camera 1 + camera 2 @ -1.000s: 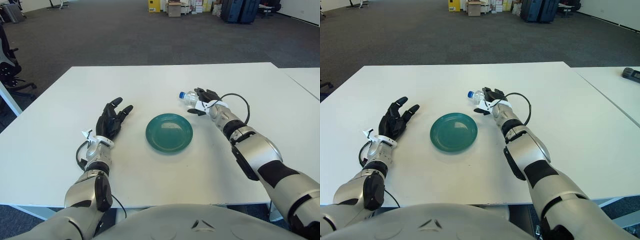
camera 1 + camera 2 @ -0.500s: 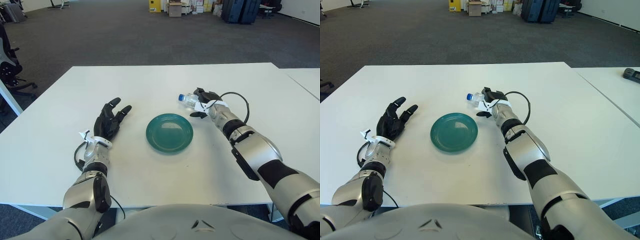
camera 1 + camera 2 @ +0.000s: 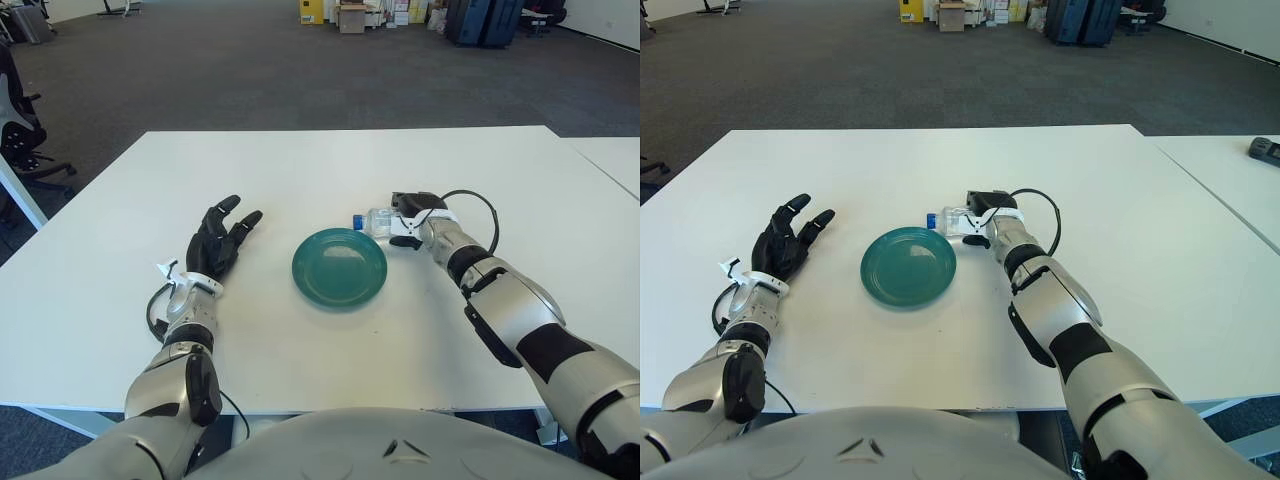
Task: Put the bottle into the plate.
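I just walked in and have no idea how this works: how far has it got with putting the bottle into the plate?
Done: the right hand has grasped the bottle. In hand: it holds the bottle on its side just beyond the green plate's far right rim. Left: moving it over the plate and letting go. The left hand shows open, left of the plate.

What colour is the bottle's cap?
Blue; the bottle, held by the right hand, shows it best in the left eye view.

Silver-grey arm shells, black joints; black left hand (image 3: 218, 243), white wrist brackets, black cables.
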Controlling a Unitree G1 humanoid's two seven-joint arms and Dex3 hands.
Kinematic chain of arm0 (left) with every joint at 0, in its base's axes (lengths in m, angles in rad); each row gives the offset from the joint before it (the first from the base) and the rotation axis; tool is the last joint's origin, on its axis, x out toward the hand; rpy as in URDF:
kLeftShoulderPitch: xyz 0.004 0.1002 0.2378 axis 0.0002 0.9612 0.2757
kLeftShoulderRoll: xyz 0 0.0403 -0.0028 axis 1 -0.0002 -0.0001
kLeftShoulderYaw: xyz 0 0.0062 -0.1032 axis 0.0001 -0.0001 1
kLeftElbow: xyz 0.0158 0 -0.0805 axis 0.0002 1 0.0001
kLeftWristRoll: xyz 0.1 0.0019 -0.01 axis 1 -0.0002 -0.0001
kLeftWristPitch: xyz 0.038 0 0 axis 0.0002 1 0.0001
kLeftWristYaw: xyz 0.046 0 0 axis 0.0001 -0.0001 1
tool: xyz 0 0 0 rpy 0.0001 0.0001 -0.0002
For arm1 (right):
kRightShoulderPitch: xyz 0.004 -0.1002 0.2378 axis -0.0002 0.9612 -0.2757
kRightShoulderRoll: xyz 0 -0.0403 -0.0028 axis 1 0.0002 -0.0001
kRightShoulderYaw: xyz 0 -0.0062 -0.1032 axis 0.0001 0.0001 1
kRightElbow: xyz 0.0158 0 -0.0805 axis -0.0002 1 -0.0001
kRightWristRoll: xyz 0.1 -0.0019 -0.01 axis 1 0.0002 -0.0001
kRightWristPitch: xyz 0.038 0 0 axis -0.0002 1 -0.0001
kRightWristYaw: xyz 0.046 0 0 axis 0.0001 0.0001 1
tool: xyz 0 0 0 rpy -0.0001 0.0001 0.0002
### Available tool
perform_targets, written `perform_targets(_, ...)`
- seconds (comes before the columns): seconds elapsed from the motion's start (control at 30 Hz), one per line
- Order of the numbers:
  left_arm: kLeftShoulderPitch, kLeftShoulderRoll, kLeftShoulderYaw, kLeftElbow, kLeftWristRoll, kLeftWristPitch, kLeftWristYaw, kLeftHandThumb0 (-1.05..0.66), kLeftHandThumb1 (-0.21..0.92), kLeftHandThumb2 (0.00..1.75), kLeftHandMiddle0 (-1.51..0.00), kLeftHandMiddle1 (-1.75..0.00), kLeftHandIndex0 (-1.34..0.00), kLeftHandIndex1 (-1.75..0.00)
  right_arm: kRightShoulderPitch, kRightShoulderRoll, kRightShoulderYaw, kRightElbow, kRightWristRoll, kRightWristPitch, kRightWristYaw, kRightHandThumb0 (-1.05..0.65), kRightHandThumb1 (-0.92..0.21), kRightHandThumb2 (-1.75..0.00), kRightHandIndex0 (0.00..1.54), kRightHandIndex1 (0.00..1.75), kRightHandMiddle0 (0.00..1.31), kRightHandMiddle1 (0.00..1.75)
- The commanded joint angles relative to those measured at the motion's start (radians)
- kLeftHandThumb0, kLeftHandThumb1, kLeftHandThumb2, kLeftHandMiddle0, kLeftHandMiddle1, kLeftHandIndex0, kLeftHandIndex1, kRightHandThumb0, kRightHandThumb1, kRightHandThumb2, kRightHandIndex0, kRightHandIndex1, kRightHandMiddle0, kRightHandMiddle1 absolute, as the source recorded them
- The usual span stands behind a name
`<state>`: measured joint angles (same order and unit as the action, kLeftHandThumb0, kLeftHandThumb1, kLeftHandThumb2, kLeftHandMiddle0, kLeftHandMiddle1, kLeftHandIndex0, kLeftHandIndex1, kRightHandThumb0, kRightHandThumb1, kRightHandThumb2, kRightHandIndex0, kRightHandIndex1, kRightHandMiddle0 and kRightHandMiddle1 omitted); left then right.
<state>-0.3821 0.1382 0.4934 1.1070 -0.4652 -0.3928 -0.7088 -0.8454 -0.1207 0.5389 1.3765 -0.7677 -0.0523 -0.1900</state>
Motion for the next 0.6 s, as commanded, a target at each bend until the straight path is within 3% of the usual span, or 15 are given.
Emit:
perform_targets(0.0, 0.01, 0.007, 0.001, 0.006, 0.001, 0.013, 0.013, -0.89, 0.92, 0.87, -0.5, -0.79, -0.22, -1.12, 0.04, -0.007, -0.004, 0.027, 0.006, -0.002, 0.029, 0.0, -0.13, -1.43, 0.83, 1.45, 0.58, 1.75)
perform_targets(0.3, 0.008, 0.009, 0.001, 0.01, 0.0, 0.015, 0.004, -0.9, 0.92, 0.88, -0.49, -0.79, -0.2, -1.12, 0.04, -0.014, -0.016, 0.026, 0.016, 0.005, 0.029, 0.0, -0.13, -1.5, 0.76, 1.64, 0.56, 1.75)
perform_targets(0.57, 0.003, 0.012, 0.0, 0.017, 0.001, 0.022, 0.004, -0.9, 0.92, 0.89, -0.51, -0.8, -0.21, -1.12, 0.046, -0.021, -0.018, 0.026, 0.011, 0.002, 0.016, 0.0, -0.15, -1.47, 0.73, 1.64, 0.55, 1.75)
